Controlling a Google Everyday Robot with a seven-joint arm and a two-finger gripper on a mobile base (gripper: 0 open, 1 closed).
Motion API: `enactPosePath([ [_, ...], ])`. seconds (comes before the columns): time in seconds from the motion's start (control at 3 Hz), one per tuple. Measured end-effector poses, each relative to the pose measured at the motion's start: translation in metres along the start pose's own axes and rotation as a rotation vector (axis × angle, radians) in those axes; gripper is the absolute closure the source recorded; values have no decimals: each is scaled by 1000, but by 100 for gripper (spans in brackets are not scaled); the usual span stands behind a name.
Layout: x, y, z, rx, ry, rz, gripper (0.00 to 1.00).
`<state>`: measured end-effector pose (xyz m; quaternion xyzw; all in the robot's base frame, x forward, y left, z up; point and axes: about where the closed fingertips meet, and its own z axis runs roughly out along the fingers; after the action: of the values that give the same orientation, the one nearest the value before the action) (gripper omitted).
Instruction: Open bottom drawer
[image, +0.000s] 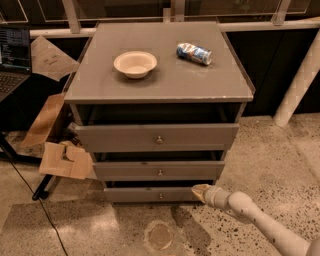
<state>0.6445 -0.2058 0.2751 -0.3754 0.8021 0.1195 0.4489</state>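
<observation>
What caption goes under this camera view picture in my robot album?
Robot claw low by the right end of the bottom drawer; a bowl and a can sit on the cabinet.

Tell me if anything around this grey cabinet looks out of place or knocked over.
Two things. A can lies on its side on the cabinet top, toward the back right. Torn cardboard pieces litter the floor at the picture's left. The gripper sits low at the right end of the bottom drawer.
</observation>
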Motion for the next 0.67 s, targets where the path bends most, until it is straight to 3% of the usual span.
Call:
enactPosePath([
  [0.67, 21, -20, 12, 109, -35, 8, 100],
])
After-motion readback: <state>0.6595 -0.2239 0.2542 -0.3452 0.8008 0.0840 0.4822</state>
